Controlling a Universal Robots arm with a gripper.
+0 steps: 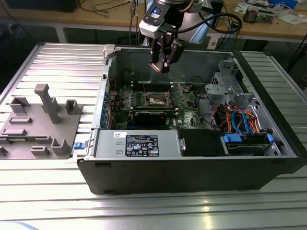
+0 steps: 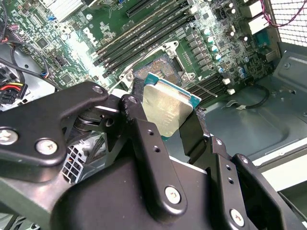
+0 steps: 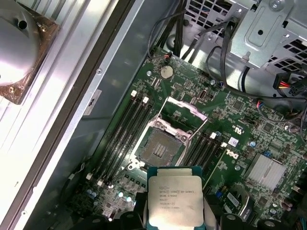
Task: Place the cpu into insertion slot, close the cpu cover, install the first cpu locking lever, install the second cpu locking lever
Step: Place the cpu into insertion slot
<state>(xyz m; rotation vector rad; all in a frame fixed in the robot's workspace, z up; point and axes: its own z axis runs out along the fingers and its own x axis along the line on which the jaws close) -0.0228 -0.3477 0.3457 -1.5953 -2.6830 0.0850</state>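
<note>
My gripper [image 1: 160, 66] hangs above the open computer case, over the green motherboard [image 1: 184, 106]. It is shut on the cpu [image 2: 168, 109], a flat square chip with a silver top, held by its edges between two black fingers [image 2: 136, 115]. In the first wrist view the cpu [image 3: 175, 197] sits a short way off from the insertion slot [image 3: 158, 146], not over it. The slot's grey-gold contact field lies bare. The cpu cover [image 3: 185, 113] stands tilted up at the slot's far edge. In the exterior view the insertion slot [image 1: 156, 99] lies below the gripper.
The black case [image 1: 192, 167] rests on a ribbed metal table. A power supply [image 1: 139, 143] and blue-handled drive bay [image 1: 244, 141] line the near wall; a drive cage [image 1: 230, 88] with cables is on the exterior view's right. A grey fixture [image 1: 38, 122] lies at its left.
</note>
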